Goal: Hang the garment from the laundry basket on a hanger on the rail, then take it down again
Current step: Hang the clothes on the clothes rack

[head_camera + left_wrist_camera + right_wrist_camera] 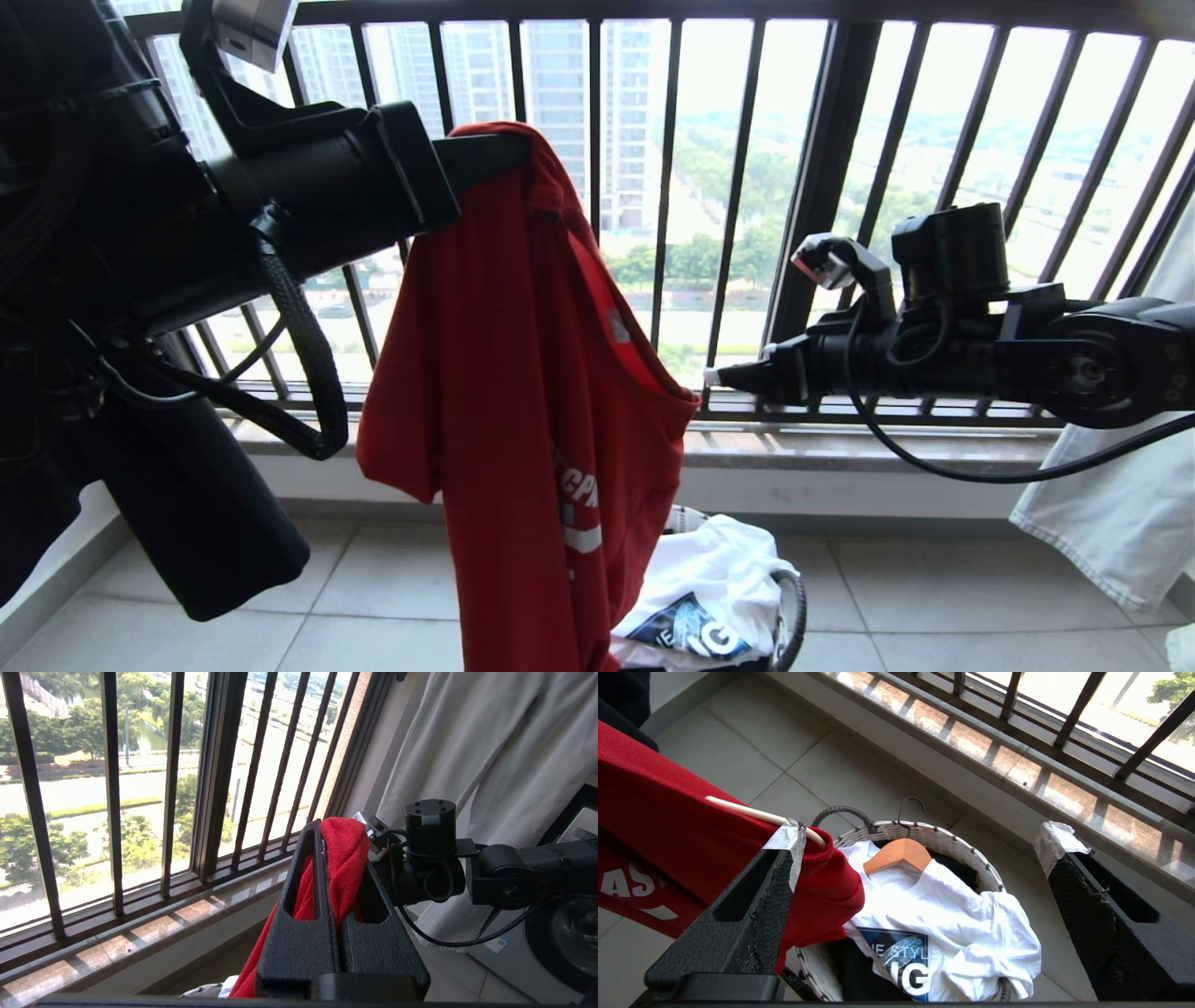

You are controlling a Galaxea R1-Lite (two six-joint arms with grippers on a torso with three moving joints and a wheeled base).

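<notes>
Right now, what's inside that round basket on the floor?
In the laundry basket: a white printed T-shirt on a wooden hanger, dark fabric beneath. The red T-shirt hides one side; the bottom is covered.

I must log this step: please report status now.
Left gripper shut on red T-shirt, held high. Right gripper open beside it. Basket below holds white T-shirt.

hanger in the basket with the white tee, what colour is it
Light orange-brown wood with a dark metal hook, seen best in the right wrist view: hanger in the laundry basket.
</notes>
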